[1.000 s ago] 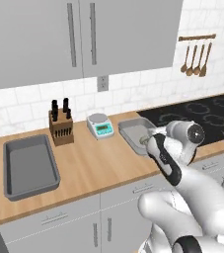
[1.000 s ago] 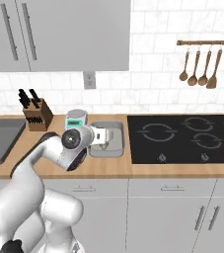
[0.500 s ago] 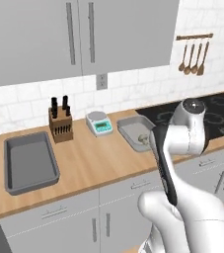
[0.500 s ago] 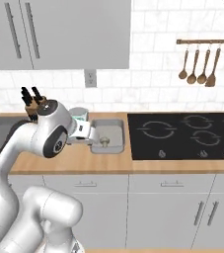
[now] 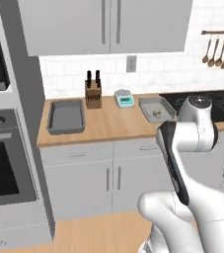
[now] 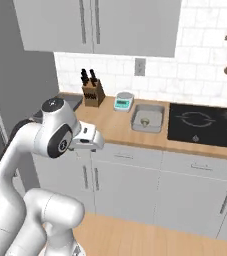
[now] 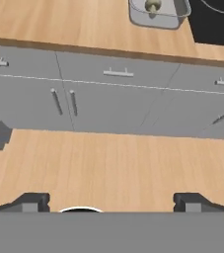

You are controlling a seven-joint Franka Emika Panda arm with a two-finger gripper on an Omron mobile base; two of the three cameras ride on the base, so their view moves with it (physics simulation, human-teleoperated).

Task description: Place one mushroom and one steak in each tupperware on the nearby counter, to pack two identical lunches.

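Observation:
Two grey tupperware trays lie on the tan counter point(image 5: 113, 126). The left tupperware point(image 5: 65, 116) looks bare inside. The right tupperware point(image 5: 156, 108) holds one small brownish mushroom point(image 5: 157, 112); that tray point(image 6: 147, 118) and mushroom point(image 6: 145, 121) also appear in the right base view. No steak is in view. My gripper point(image 7: 111, 202) is open with nothing between its fingertips point(image 7: 32, 201). It hangs well in front of the cabinets, facing the floor and drawer fronts, with the right tupperware point(image 7: 158, 14) and its mushroom point(image 7: 153, 6) far off at the top of the hand view.
A knife block point(image 5: 93, 94) and a small scale point(image 5: 124, 98) stand at the back of the counter between the trays. The black cooktop point(image 6: 205, 122) lies to the right, an oven column point(image 5: 5, 158) to the left. Wood floor point(image 7: 113, 163) stretches before the cabinets.
The whole scene has shrunk and shifted, so the base has backed away from the counter. The arm has pulled back from the right tupperware, and the hand is now above counter height, out before the drawers. The jaws stayed open.

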